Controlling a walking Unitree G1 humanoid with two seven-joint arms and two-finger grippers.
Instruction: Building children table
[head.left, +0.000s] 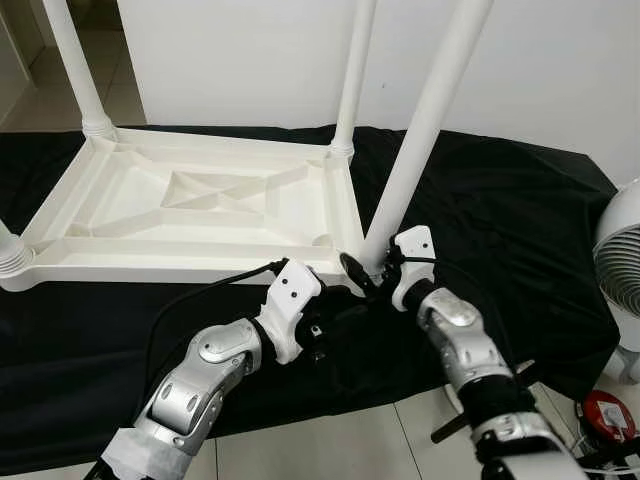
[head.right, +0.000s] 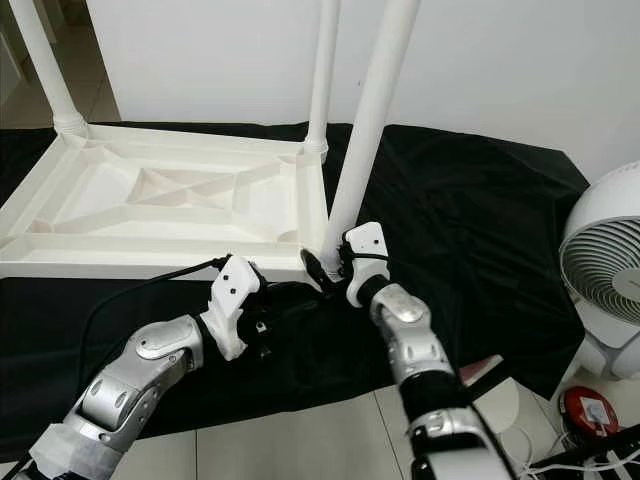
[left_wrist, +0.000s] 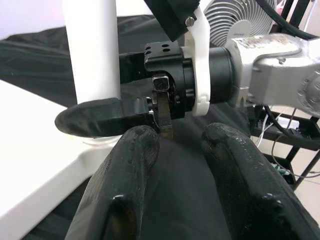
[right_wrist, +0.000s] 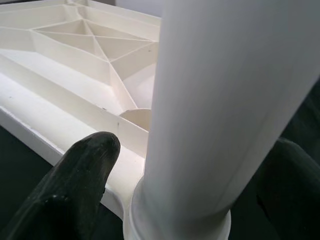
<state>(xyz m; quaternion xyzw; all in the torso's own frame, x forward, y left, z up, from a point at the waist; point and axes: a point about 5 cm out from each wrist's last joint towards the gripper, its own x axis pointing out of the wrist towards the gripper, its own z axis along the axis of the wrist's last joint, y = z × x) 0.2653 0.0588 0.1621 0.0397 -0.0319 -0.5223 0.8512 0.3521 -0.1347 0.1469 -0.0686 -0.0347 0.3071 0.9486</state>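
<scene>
It looked like a plain room in a home: a pale tiled floor (head.left: 420, 425), a bare white wall (head.left: 560, 70), and a black cloth (head.left: 500, 210) spread over a table. A white electric fan (head.right: 605, 285) stood at the cloth's edge, with cables (head.right: 580, 462) nearby.

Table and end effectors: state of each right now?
Table top: upside down on black cloth.
Near-corner leg: upright, seated in its socket.
Right end effector: fingers either side of the leg's base.
Left end effector: open, holding nothing.
Fan: on floor.
</scene>
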